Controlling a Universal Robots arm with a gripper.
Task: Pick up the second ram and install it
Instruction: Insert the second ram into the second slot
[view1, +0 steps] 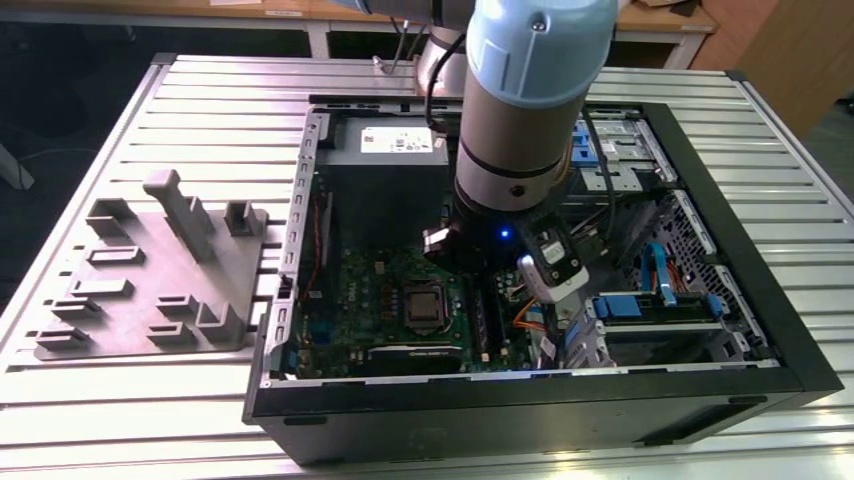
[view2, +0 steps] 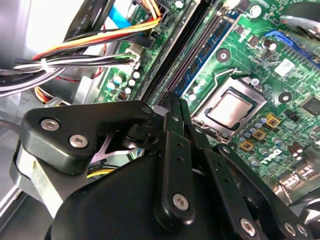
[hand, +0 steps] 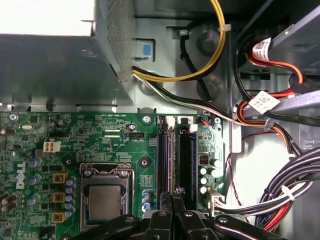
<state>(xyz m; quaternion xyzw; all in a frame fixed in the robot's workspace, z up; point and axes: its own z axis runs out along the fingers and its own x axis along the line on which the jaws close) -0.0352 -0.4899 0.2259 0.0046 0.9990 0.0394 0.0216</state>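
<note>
Exterior view showed the arm (view1: 521, 130) reaching down into the open computer case (view1: 747, 330) on the slatted surface (view1: 160, 400). The grey holder tray (view1: 147, 290) lay well apart on the exterior view's left. In the first wrist view the gripper (hand: 178, 193) hung low over the green motherboard (hand: 100, 135). Its fingers were drawn together with barely a slit between them, tips just above the long black memory slots (hand: 187, 155) beside the processor socket (hand: 105, 200). The second ram (hand: 168, 155) seemed to be the thin dark strip standing on edge there; whether it was fully seated I could not tell.
</note>
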